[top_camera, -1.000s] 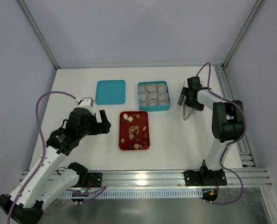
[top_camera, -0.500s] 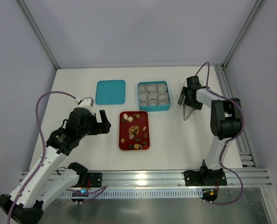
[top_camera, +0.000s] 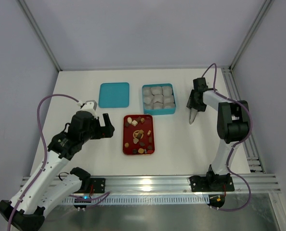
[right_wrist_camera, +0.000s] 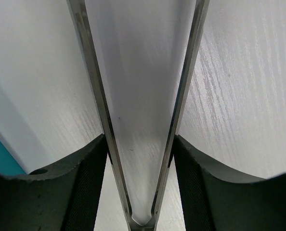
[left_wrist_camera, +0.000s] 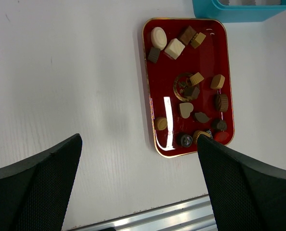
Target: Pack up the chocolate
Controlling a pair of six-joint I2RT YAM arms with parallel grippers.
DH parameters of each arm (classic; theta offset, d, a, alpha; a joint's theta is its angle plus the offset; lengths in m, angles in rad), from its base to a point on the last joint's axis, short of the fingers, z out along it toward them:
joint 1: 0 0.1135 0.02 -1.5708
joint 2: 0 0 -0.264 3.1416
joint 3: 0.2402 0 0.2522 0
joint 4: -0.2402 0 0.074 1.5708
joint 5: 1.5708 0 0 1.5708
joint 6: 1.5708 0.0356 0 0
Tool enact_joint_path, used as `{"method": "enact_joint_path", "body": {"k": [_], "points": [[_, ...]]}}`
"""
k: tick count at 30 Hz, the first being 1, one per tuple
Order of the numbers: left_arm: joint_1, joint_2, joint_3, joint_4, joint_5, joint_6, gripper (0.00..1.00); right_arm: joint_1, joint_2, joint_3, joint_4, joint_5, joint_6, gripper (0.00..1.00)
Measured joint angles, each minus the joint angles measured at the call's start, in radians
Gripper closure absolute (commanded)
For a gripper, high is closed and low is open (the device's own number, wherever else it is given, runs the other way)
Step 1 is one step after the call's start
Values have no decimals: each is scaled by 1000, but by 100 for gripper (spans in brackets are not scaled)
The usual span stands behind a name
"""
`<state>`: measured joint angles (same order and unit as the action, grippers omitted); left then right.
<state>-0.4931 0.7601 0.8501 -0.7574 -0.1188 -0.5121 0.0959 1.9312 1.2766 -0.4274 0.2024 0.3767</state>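
Several small chocolate pieces [top_camera: 138, 135], dark brown, light brown and cream, lie loose in the red tray [top_camera: 125, 144]; the left wrist view looks straight down on the chocolate [left_wrist_camera: 186, 109] in the tray [left_wrist_camera: 148, 96]. My left gripper [top_camera: 106, 126] hovers left of the tray, open and empty [left_wrist_camera: 139, 144]. My right gripper [top_camera: 194, 107] is at the right of the teal box, its fingers [right_wrist_camera: 85, 183] pressed on both arms of metal tongs [right_wrist_camera: 96, 91]. The tongs [top_camera: 191, 118] point toward the far edge, tips on the table.
A teal box [top_camera: 158, 112] filled with pale paper cups [top_camera: 158, 96] stands behind the tray; its corner shows in the left wrist view [left_wrist_camera: 239, 12]. Its flat teal lid [top_camera: 114, 95] lies to the left. A metal rail [top_camera: 148, 183] runs along the near edge.
The right gripper's jaws have closed inward onto the tongs' arms. The left arm, tray and box have not moved.
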Motion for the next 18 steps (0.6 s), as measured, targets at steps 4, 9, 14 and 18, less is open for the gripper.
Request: {"method": "enact_joint_path", "body": {"k": [4,9,14,18], "points": [[0,3,0,0,0,0,0,0,-2,-2,1,-8,-5,44],[0,5,0,0,0,0,0,0,-65,-54,-2,-31,-4,44],[0,5,0,0,0,0,0,9,-211,-113,-13,-45,-3,45],[0,5,0,0,0,0,0,14,-323,-143,-15,-61,0,45]]}}
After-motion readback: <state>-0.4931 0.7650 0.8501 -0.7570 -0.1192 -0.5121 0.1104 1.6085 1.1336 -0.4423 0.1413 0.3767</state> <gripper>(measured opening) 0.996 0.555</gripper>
